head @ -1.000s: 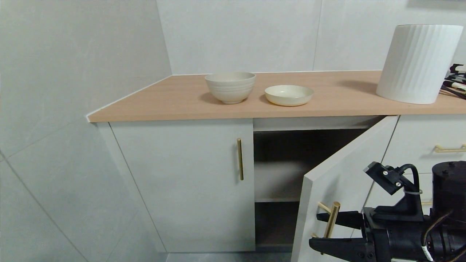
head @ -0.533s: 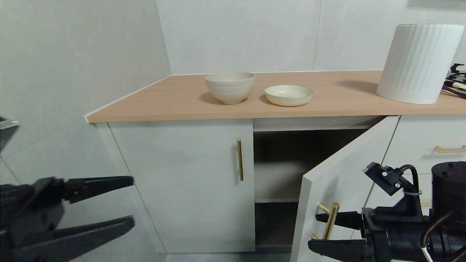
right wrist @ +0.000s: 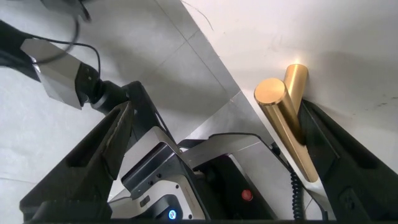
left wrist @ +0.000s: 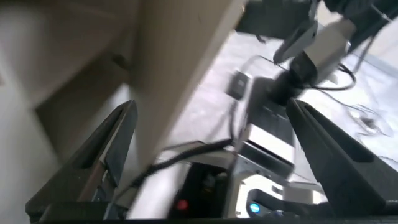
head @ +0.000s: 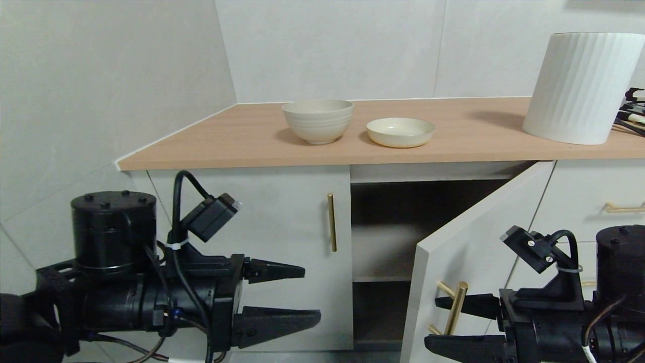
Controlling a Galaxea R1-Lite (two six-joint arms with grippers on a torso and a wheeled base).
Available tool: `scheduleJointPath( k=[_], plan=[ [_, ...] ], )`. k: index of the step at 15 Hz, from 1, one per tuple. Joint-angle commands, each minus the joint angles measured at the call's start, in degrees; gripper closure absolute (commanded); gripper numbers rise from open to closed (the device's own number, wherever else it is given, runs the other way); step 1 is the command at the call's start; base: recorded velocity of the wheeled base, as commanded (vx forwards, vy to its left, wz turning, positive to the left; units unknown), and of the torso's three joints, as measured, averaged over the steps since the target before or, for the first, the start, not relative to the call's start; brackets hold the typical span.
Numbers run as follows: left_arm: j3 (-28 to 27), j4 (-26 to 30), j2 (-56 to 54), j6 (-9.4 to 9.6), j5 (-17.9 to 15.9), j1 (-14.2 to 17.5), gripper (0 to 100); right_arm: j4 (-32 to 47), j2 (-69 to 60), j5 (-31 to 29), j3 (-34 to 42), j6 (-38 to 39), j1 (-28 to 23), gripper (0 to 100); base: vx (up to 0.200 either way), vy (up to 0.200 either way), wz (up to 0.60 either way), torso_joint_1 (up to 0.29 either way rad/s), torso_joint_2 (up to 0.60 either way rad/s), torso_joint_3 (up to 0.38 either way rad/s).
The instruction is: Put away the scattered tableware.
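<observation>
A ribbed beige bowl (head: 317,120) and a shallow cream dish (head: 400,132) stand side by side on the wooden countertop (head: 227,146). Below them the cabinet's right door (head: 468,252) is swung open, showing a shelf (head: 383,252) inside. My right gripper (head: 448,325) is open, with one finger behind the door's gold handle (head: 456,307) and the other in front of it. In the right wrist view the gold handle (right wrist: 286,118) lies between the fingers of the right gripper (right wrist: 217,162), close to one finger. My left gripper (head: 305,295) is open and holds nothing, low in front of the closed left door (head: 252,242).
A tall white ribbed container (head: 579,85) stands on the counter at the right, with dark utensils (head: 632,113) beside it. The left door has a vertical gold handle (head: 331,222). Drawers with a gold handle (head: 625,206) lie to the right. A tiled wall closes the left side.
My left arm came into view from the left and moved right, in front of the closed left door. The right gripper stayed at the door handle.
</observation>
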Motion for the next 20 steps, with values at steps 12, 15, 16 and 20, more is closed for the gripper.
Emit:
scheduleJointPath(
  k=[12,15,16,20],
  plan=[
    [-12.2,-2.5,18.7,-5.48,2.8,-4.2,100,0.2,0.5,0.3,-0.1,0.1,0.4,0,0.000,0.000,0.00,0.000,0.00,0.000],
    [-13.8,-10.1,24.0,-9.35,12.7,-9.1,100,0.0,0.4,0.2,-0.1,0.1,0.3,0,0.000,0.000,0.00,0.000,0.00,0.000],
    [-13.8,-13.1,25.4,-9.96,16.5,-11.1,100,0.0,0.5,0.1,-0.1,0.0,0.3,0,0.000,0.000,0.00,0.000,0.00,0.000],
    [-13.5,-23.4,30.9,-14.62,20.4,-17.5,100,-0.2,0.4,-0.2,0.1,-0.2,0.1,0,0.000,0.000,0.00,0.000,0.00,0.000]
  ],
)
